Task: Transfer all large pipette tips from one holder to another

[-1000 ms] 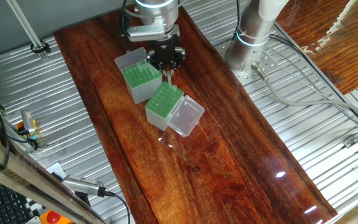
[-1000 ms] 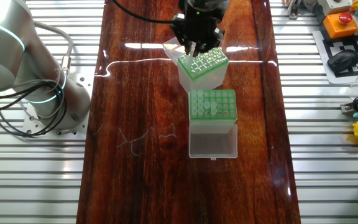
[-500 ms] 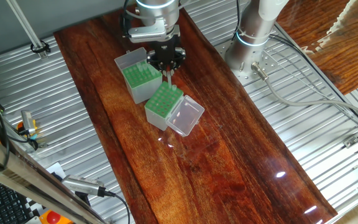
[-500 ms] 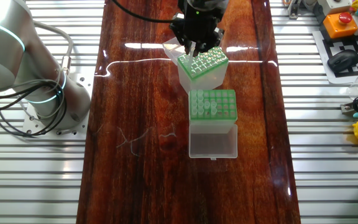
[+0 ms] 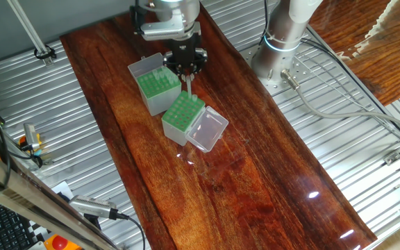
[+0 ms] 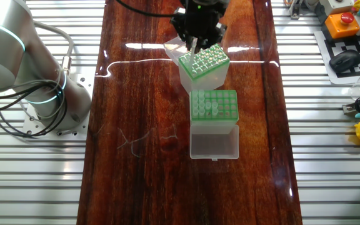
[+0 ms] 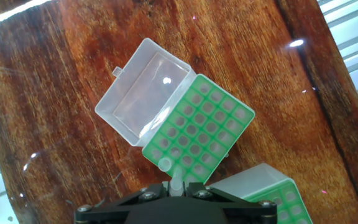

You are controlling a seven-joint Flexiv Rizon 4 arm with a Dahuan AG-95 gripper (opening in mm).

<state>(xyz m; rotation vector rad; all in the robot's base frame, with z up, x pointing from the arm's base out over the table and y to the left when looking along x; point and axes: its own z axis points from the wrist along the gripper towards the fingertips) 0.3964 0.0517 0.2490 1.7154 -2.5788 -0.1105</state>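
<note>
In one fixed view, the black two-finger gripper [image 5: 187,69] hangs just above the edge of the grey-sided, taller box with a green perforated rack top [image 5: 155,89] that faces the neighbouring box, clamped on one slender whitish translucent pipette tip [image 5: 189,85] that points down. The smaller whitish box with a green rack [image 5: 182,113] touches the grey box on the side away from that box's open lid, with its clear tray-like lid [image 5: 207,130] folded open beyond it. In the other fixed view, the gripped tip hangs over the grey box's corner nearest its whitish lid [image 6: 173,45], and several tips [image 6: 209,109] stand in the whitish box's rack. In the hand view, the tip sits pinched between the fingers directly over the grey box's rack, beside a single tip [image 7: 165,163] still seated in a corner hole; the other holes look empty. The transfer seems nearly done: several tips placed, one in transit, and one left to move.
</note>
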